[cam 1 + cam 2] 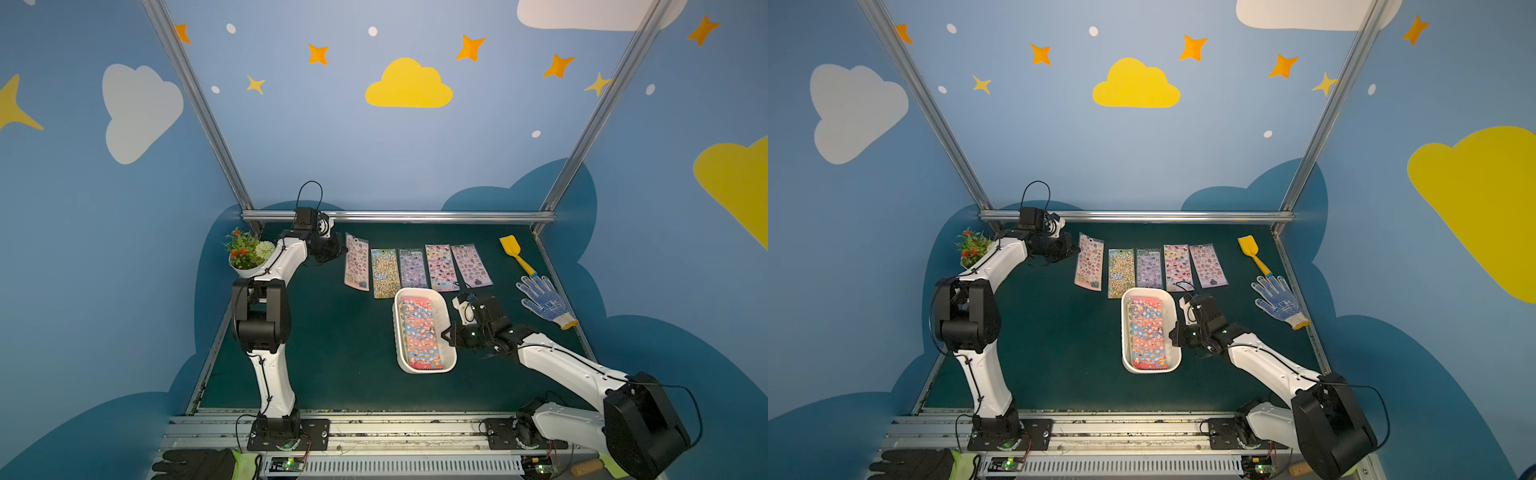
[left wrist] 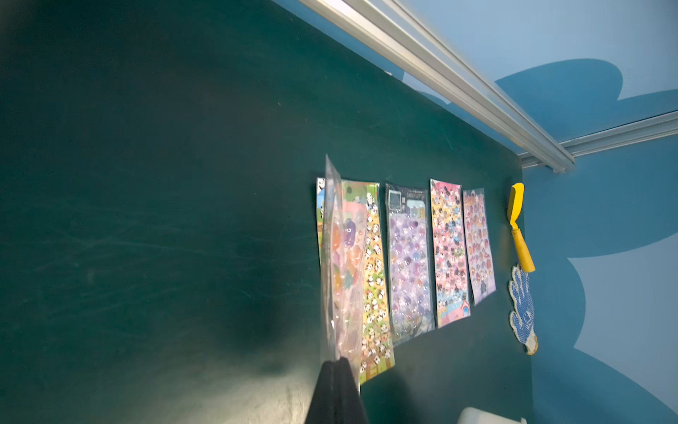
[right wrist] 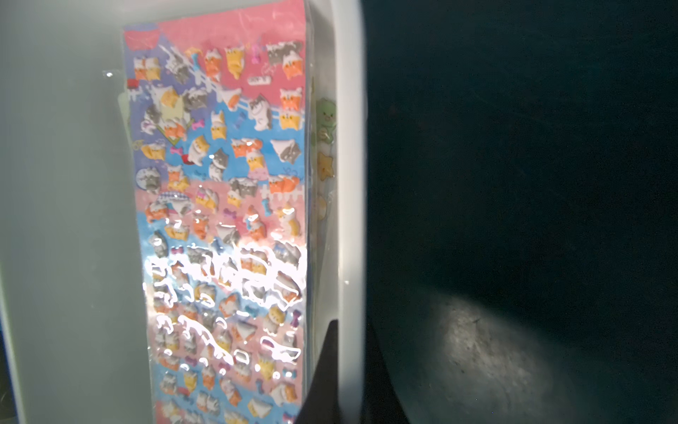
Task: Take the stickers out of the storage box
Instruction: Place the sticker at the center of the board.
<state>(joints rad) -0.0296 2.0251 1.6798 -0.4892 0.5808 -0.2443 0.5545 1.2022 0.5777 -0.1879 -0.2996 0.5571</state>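
Five of the stickers [image 1: 412,268] out so far, counted in both top views: four laid side by side on the tabletop [image 1: 332,353] and the fifth still held up in the left fingers, the row running from just beside the left fingers [image 1: 338,249] to a spot beyond the right fingers [image 1: 448,333]. More left to do, judging by the stack [image 1: 419,332] lying in the storage box [image 1: 397,336], just beside the right fingers. From the left wrist: left fingers pressed together on the end of one sheet [image 2: 339,264] in its clear sleeve, seen nearly edge-on, in front of the panda sheet [image 2: 374,293], so the fifth not yet let go. From the right wrist: right fingers nipping the box's side wall, one inside and one outside, touching no sticker. Number of sheets left in the stack impossible to tell.
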